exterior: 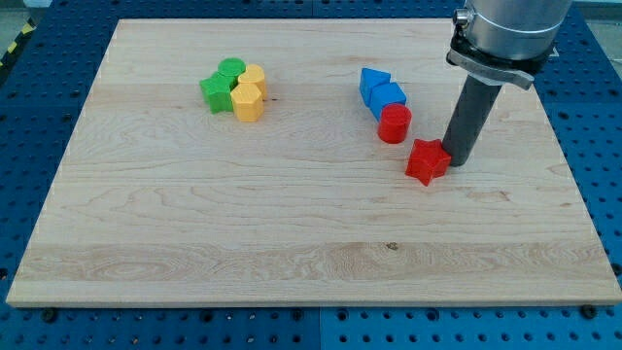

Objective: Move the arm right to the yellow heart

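The yellow heart (254,78) sits in a tight cluster at the board's upper left, beside a yellow hexagon (248,101), a green cylinder (229,70) and a green star (217,92). My tip (457,158) rests on the board at the view's right, touching the right side of a red star (427,161). The tip is far to the right of the yellow heart, with the blue and red blocks between them.
A blue triangle (372,81), a blue cube (388,97) and a red cylinder (394,123) form a diagonal row left of and above my tip. The wooden board (292,233) lies on a blue perforated table (603,146).
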